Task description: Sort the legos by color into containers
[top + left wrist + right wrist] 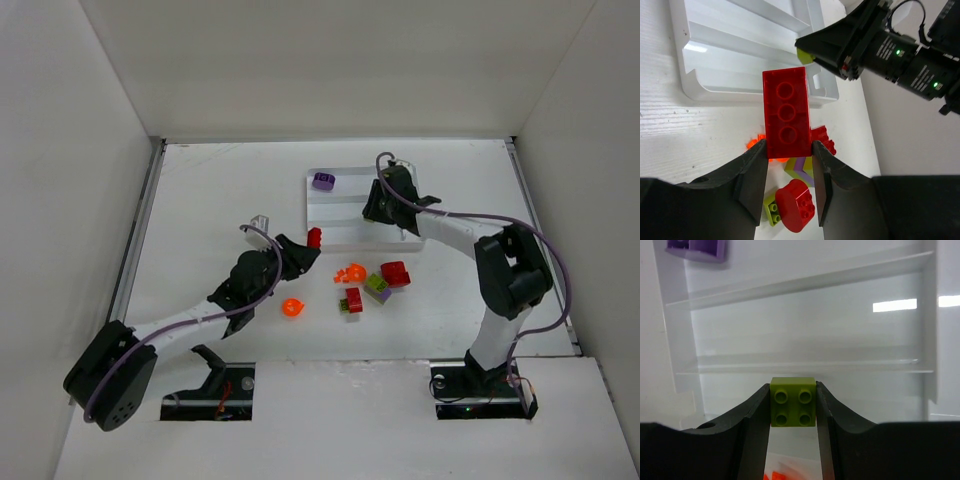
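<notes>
Left gripper (pixel 306 244) (pixel 788 146) narrow, pinching long red translucent plastic brick (pixel 314 237) (pixel 786 112) by its long sides. Three-circle face of brick toward wrist cam. Held off white tabletop (pixel 220 200), just beside near-left corner of white shallow plastic tray (pixel 345 232) (pixel 715 80). In left wrist view, above the loose pile.

Right gripper (pixel 383 208) (pixel 793 390) also narrow, closed on small lime green square plastic brick (pixel 793 402) (pixel 805 56), four studs toward its wrist cam. Positioned over tray, at the near long slot. Contact with tray floor: cannot tell.

Purple plastic brick (pixel 323 181) (pixel 695 250) already in tray: far long slot, left end as seen from top cam.

Loose on tabletop, on the near side of tray, between the two arms, clustered close:
- small orange bits (pixel 350 272) (pixel 757 144)
- chunky red brick (pixel 395 273)
- lime-and-purple stacked piece (pixel 377 288) (pixel 801 171)
- small red-and-lime piece (pixel 352 300) (pixel 792 202)

Round orange piece (pixel 292 308) apart from that cluster, to the left, just beside left arm's wrist.

Grippers well apart in top view: left at tray's near-left corner, right over tray's right half.
</notes>
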Action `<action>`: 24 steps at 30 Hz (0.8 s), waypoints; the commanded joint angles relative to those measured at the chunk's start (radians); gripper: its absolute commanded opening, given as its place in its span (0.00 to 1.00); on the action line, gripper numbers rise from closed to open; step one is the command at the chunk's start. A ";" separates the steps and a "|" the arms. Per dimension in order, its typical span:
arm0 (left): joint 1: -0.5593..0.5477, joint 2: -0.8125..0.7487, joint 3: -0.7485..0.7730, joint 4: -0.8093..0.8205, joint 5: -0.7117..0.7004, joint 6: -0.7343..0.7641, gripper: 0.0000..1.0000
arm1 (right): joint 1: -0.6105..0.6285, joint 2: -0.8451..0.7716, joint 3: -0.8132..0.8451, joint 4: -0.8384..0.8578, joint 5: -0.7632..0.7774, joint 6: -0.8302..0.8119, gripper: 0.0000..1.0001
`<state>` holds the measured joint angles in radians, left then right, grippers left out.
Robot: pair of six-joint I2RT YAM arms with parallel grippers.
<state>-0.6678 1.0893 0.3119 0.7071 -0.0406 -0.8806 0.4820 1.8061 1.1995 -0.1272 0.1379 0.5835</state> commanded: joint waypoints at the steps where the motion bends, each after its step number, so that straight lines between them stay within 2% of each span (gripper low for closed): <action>1: -0.012 0.024 0.058 0.080 -0.007 0.068 0.16 | -0.013 0.016 0.078 0.000 0.038 -0.028 0.37; 6: -0.028 0.058 0.039 0.155 0.005 0.106 0.17 | -0.016 0.073 0.146 -0.021 0.055 -0.025 0.39; 16: -0.009 0.050 0.010 0.150 0.022 0.114 0.17 | -0.015 0.131 0.215 -0.054 0.129 -0.021 0.47; 20: -0.022 0.066 0.019 0.150 0.024 0.121 0.17 | -0.012 0.119 0.206 -0.048 0.129 -0.019 0.61; 24: -0.019 0.099 0.033 0.146 0.033 0.123 0.17 | -0.010 0.030 0.146 -0.025 0.132 -0.014 0.61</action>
<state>-0.6853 1.1736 0.3248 0.7967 -0.0257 -0.7799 0.4652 1.9320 1.3621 -0.1772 0.2440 0.5686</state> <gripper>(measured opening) 0.340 0.611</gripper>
